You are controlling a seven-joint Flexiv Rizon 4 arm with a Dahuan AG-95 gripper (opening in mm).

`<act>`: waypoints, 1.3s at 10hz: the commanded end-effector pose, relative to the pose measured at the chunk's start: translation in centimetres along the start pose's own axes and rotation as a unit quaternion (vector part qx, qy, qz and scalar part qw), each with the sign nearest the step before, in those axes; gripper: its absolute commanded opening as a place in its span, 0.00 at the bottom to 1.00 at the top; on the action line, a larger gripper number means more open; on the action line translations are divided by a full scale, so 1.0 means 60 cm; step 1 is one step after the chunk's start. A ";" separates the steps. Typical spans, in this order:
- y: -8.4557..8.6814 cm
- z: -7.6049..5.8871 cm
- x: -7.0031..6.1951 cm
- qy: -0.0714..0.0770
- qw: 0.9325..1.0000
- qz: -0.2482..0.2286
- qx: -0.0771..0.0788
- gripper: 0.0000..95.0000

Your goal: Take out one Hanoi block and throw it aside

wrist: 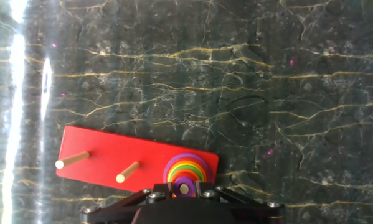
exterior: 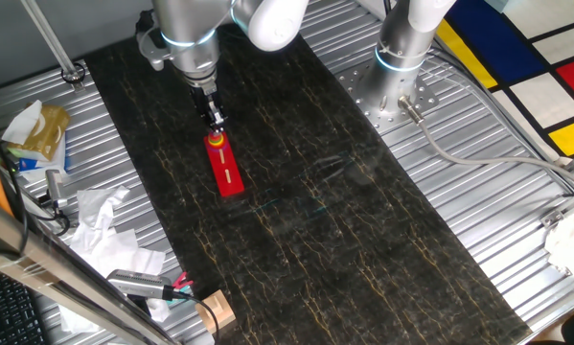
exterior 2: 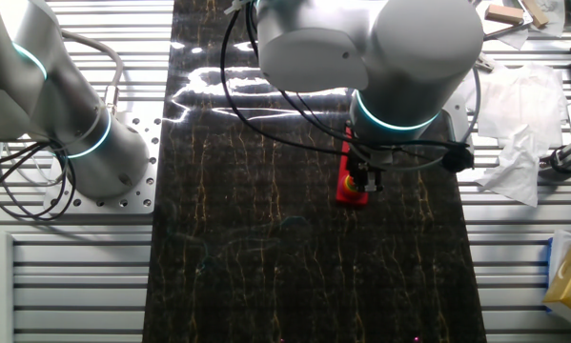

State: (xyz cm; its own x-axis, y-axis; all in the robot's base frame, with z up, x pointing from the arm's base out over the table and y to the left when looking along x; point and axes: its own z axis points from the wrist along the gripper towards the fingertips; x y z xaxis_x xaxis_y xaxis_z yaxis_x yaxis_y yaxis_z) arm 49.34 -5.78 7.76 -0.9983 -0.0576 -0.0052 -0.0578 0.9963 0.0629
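A red Hanoi base (wrist: 111, 155) lies on the dark marble mat, with two bare wooden pegs (wrist: 72, 160) and a rainbow stack of blocks (wrist: 187, 167) on the third peg. My gripper (wrist: 183, 188) is directly over that stack. Its fingers press on both sides of the small purple top block (wrist: 190, 184). From one fixed view the gripper (exterior: 216, 123) points straight down onto the far end of the red base (exterior: 227, 172). In the other fixed view the arm hides most of the base (exterior 2: 348, 186).
The dark mat (exterior: 344, 220) runs diagonally across the ribbed metal table. Crumpled white paper (exterior: 100, 225), a small wooden block (exterior: 217, 309) and a tissue pack (exterior: 37, 129) lie off the mat's left side. A second arm's base (exterior: 401, 57) stands at the right.
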 end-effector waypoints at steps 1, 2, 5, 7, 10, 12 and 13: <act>0.000 -0.002 -0.001 0.001 1.000 -0.001 -0.001 0.00; 0.000 -0.006 -0.001 0.002 1.000 -0.002 -0.001 0.00; -0.001 -0.011 -0.002 0.002 1.000 -0.004 -0.001 0.00; -0.001 -0.015 -0.005 0.002 1.000 -0.003 -0.001 0.00; -0.002 -0.020 -0.012 0.003 1.000 -0.002 -0.002 0.00; -0.004 -0.024 -0.022 0.004 1.000 -0.003 -0.003 0.00; -0.005 -0.025 -0.026 0.005 1.000 -0.004 -0.003 0.00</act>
State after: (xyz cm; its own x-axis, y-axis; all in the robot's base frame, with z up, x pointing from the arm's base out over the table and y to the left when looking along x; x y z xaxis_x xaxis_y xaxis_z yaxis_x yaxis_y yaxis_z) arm 51.21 -6.09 9.38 -0.9979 -0.0653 0.0047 -0.0648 0.9955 0.0685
